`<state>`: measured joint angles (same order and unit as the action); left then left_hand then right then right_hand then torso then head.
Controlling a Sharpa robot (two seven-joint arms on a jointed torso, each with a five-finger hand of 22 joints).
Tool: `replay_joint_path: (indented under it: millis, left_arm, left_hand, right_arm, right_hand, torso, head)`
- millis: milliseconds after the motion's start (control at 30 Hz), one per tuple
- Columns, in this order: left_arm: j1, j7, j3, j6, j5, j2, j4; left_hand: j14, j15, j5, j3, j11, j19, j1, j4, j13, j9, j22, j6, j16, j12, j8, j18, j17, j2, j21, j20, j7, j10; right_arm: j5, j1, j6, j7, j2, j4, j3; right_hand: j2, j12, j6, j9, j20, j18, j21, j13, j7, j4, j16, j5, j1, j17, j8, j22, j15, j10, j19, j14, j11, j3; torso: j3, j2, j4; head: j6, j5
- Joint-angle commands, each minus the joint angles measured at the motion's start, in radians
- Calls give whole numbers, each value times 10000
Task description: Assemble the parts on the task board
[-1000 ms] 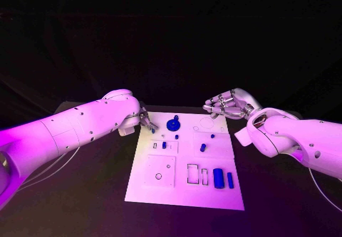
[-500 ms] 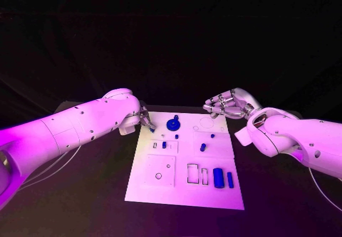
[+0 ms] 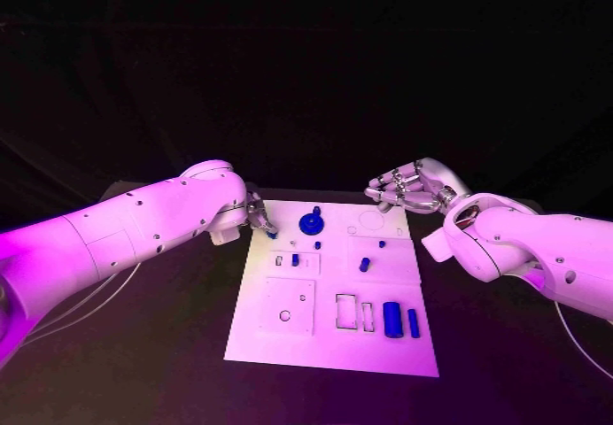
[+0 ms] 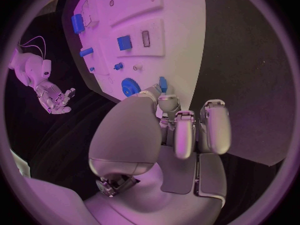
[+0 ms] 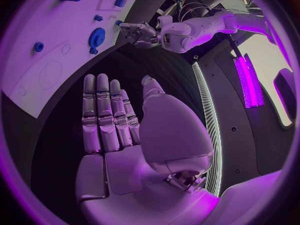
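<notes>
Your left hand [image 4: 178,127] pinches a small blue peg [image 4: 162,83] at the far left edge of the flat white task board [image 3: 329,341], which lies in the middle of the black tabletop [image 3: 153,354]. Your right hand [image 5: 115,120] is open and holds nothing, above the board's far right corner. A round blue gear [image 3: 311,222] stands near the peg. No writing can be read.
</notes>
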<state>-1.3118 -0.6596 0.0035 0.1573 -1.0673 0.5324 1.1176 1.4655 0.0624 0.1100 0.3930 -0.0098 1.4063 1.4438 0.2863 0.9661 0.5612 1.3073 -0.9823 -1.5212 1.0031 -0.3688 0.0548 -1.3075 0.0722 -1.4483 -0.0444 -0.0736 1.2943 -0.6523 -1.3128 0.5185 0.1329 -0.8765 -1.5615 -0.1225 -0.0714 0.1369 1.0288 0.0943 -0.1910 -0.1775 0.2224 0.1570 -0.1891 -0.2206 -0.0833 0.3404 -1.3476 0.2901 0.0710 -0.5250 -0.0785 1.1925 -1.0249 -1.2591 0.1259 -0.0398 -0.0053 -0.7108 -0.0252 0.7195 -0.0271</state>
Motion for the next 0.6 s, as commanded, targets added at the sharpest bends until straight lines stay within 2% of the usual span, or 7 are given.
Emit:
replay_joint_path:
  millis: [33,100,333,433,500,600]
  left_arm:
    - [0,-16,20,-327,606,198,394]
    - [-4,-89,42,-403,712,404,707]
    - [-24,-218,81,-729,832,1040,1609]
    - [-20,-227,83,-875,837,1252,1948]
    - [-1,-234,79,-959,808,1379,2175]
    - [72,-239,74,-1125,663,1572,2523]
  left_hand:
    - [886,68,-10,1680,-12,100,-354,-1091,1,560,347,8,-36,68,-329,7,-2098,242,-25,25,88,118]
    - [888,74,-26,1895,-30,127,-506,-1179,43,646,388,-35,-39,120,-422,-4,-2102,347,-45,30,114,170]
    - [892,125,-39,2334,-96,263,-889,-1358,207,847,584,-113,-50,304,-589,-48,-2114,514,-149,62,183,349]
    - [893,142,-32,2745,-140,320,-1104,-1533,246,965,670,-136,-50,341,-660,-67,-2114,674,-195,95,230,416]
    - [893,163,-32,2893,-143,334,-1198,-1579,252,1013,691,-162,-51,347,-695,-71,-2116,714,-207,102,229,436]
    - [894,176,-36,3087,-150,353,-1308,-1660,242,1076,720,-173,-53,337,-732,-78,-2118,770,-222,113,234,453]
  right_arm:
    - [-54,9,-122,86,-4,-2,0]
    - [-51,11,-120,88,-14,-1,0]
    - [-44,13,-112,90,-32,2,-1]
    - [-41,15,-113,92,-34,6,-2]
    - [-39,19,-115,93,-34,8,-3]
    - [-34,27,-119,96,-33,14,-4]
  right_hand:
    - [88,44,-67,-8,13,-45,-58,-9,-8,7,31,55,36,-13,41,12,3,-52,54,22,-15,-50]
    - [88,44,-67,-8,13,-45,-58,-9,-8,7,31,55,36,-13,41,12,3,-52,54,22,-15,-50]
    - [88,44,-67,-8,13,-45,-58,-9,-8,7,31,55,36,-13,41,12,3,-52,54,22,-15,-50]
    - [88,44,-67,-8,13,-45,-58,-9,-8,7,31,55,36,-13,41,12,3,-52,54,22,-15,-50]
    - [88,44,-67,-8,13,-45,-58,-9,-8,7,31,55,36,-13,41,12,3,-52,54,22,-15,-50]
    - [88,44,-67,-8,13,-45,-58,-9,-8,7,31,55,36,-13,41,12,3,-52,54,22,-15,-50]
  torso:
    - [-4,-8,-5]
    - [-5,-5,-11]
    - [32,26,-40]
    - [31,29,-55]
    - [30,28,-54]
    - [30,34,-46]
  head:
    - [-10,-24]
    - [-3,-21]
    - [39,-52]
    - [77,-49]
    - [87,-56]
    - [164,-107]
